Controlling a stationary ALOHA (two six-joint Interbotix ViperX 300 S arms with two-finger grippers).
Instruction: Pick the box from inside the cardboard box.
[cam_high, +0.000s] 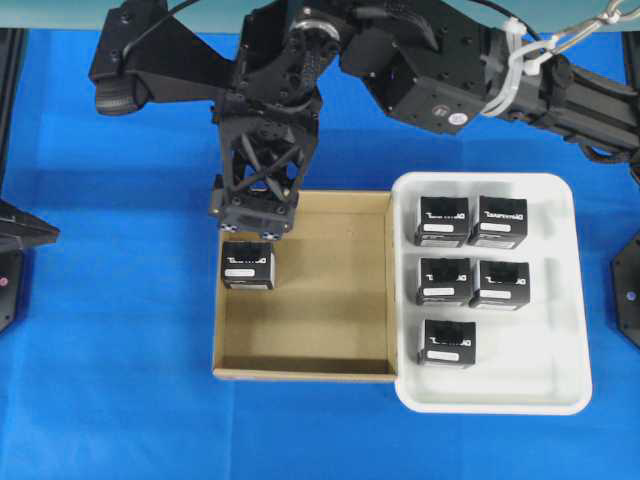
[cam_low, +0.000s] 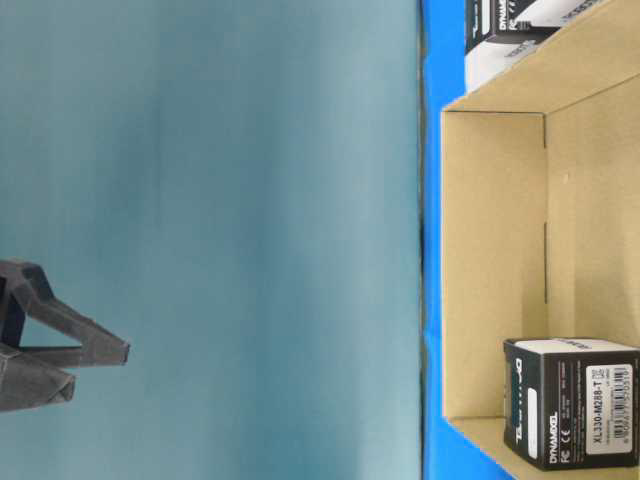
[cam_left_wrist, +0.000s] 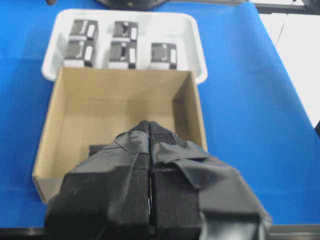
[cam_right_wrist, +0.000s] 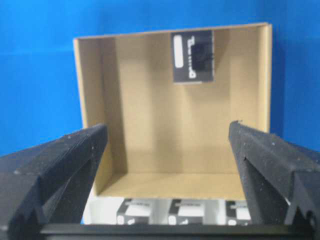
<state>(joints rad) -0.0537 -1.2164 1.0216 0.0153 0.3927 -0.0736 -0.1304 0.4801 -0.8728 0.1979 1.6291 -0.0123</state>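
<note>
**Inspector:** One box left in the carton?

**Operator:** Yes. Overhead, I see the box (cam_high: 248, 265) alone against the cardboard box's (cam_high: 305, 377) left wall near its far-left corner; five others sit in the white tray (cam_high: 575, 300). My right gripper (cam_high: 252, 212) hangs above the carton's far-left corner, just beyond the box, placed for a descent.

**Inspector:** Table-level?

**Operator:** The box stands on the carton floor, untouched.

**Inspector:** Wrists?

**Operator:** Left gripper (cam_left_wrist: 150, 165): fingers pressed together, empty, parked. Right: fingers (cam_right_wrist: 60, 165) spread wide, nothing between them.
</note>
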